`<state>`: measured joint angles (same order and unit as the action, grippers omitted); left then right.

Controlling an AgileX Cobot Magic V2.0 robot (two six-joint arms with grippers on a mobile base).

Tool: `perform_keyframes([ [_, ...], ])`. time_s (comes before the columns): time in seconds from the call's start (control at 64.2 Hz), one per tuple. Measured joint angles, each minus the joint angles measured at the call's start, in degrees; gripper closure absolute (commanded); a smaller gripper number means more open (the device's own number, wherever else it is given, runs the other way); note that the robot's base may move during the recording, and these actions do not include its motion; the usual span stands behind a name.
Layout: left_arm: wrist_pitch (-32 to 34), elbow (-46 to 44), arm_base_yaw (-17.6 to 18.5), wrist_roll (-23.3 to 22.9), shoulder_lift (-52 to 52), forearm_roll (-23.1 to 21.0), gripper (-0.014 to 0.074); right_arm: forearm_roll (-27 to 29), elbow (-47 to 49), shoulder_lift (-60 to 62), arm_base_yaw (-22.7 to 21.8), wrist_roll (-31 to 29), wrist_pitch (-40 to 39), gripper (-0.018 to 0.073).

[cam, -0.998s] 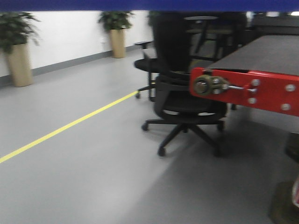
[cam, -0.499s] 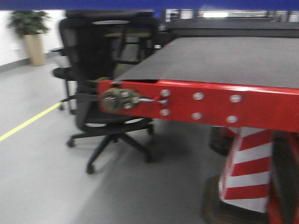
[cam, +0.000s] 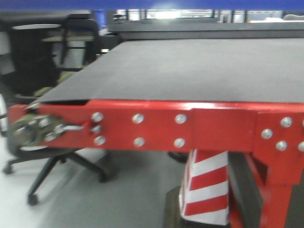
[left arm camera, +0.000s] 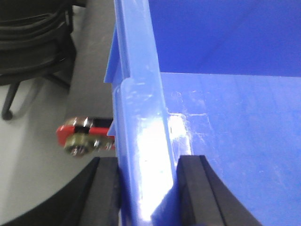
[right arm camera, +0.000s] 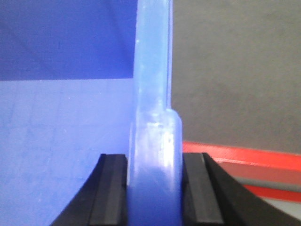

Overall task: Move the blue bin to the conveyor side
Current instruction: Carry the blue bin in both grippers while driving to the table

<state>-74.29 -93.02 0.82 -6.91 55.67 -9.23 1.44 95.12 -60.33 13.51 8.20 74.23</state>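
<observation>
The blue bin (left arm camera: 235, 117) hangs between both arms, its open inside showing in both wrist views. My left gripper (left arm camera: 148, 162) is shut on the bin's left rim, with one black finger on each side of the wall. My right gripper (right arm camera: 154, 162) is shut on the right rim (right arm camera: 153, 94) in the same way. The conveyor's dark belt (cam: 190, 66) and red frame (cam: 156, 128) fill the front view, close ahead. A blue strip (cam: 142, 4) runs along the top of that view. The belt (right arm camera: 235, 70) lies just right of the bin's right wall. The frame's corner fitting (left arm camera: 80, 139) shows left of the bin.
A black office chair (cam: 33, 66) stands on the grey floor by the conveyor's left corner, and it appears again in the left wrist view (left arm camera: 33, 42). A red-and-white striped post (cam: 204, 190) stands under the conveyor's end.
The front view has swung from open floor with a yellow line onto the conveyor. Its red end is now much nearer and fills the frame. The chair has slid off to the left.
</observation>
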Motion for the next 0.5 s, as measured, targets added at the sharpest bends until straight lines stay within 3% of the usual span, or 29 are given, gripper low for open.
perform_keyframes([
  [0.499,0.0,0.0,0.0,0.0,0.0,0.0,0.0617,0.0,0.0,0.0,0.0,0.0,0.0,0.0639],
])
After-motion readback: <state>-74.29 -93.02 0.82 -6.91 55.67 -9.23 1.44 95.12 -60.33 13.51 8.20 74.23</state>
